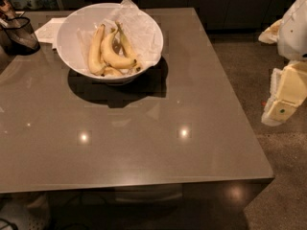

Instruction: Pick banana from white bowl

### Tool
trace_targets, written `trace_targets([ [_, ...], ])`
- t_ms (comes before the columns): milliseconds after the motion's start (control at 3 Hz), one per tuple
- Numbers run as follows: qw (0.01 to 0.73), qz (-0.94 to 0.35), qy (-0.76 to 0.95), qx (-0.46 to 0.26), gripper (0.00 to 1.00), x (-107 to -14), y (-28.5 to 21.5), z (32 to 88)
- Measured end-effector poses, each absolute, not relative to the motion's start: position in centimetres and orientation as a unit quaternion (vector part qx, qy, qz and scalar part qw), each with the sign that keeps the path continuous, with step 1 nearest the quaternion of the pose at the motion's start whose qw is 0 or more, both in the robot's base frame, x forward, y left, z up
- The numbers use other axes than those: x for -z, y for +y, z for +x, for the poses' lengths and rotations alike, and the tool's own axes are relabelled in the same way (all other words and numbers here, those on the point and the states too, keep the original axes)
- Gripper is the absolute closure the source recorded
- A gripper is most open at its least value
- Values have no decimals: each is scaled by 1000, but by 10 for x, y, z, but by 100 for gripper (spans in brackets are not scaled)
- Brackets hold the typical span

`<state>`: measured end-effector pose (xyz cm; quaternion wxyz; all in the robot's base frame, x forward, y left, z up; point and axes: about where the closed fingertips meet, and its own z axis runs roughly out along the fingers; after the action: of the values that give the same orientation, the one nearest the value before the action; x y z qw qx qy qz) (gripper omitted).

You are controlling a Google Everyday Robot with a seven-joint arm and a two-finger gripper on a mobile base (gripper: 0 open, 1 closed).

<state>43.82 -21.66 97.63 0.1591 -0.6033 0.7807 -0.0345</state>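
**Obs.: gripper off table, banana in bowl, untouched**

Gripper (287, 96) sits at the far right of the view, beyond the right edge of the table (192, 143) and over the speckled floor (283, 186). Only cream and white housing shows; it is open. It holds nothing that I can see.

Banana (114, 56) lies well apart from the gripper, far to its left and slightly higher in the view. It is in the white bowl (67, 32), with most of the tabletop between the two. It lies on crumpled white paper (140, 25), curved, with its dark tip pointing right toward the gripper side.

On the side of it away from the gripper: a longer, paler banana (96, 49), touching it. On the gripper side: a slim banana (126, 43).

Beyond the bowl from the gripper: a white napkin (48, 30) and a dark container (20, 35) at the table's left edge.
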Motion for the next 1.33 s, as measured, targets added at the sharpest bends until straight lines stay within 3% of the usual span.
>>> trace_targets([
  [667, 154, -585, 796, 11, 0, -981, -207, 453],
  [1333, 139, -592, 793, -29, 0, -988, -162, 504],
])
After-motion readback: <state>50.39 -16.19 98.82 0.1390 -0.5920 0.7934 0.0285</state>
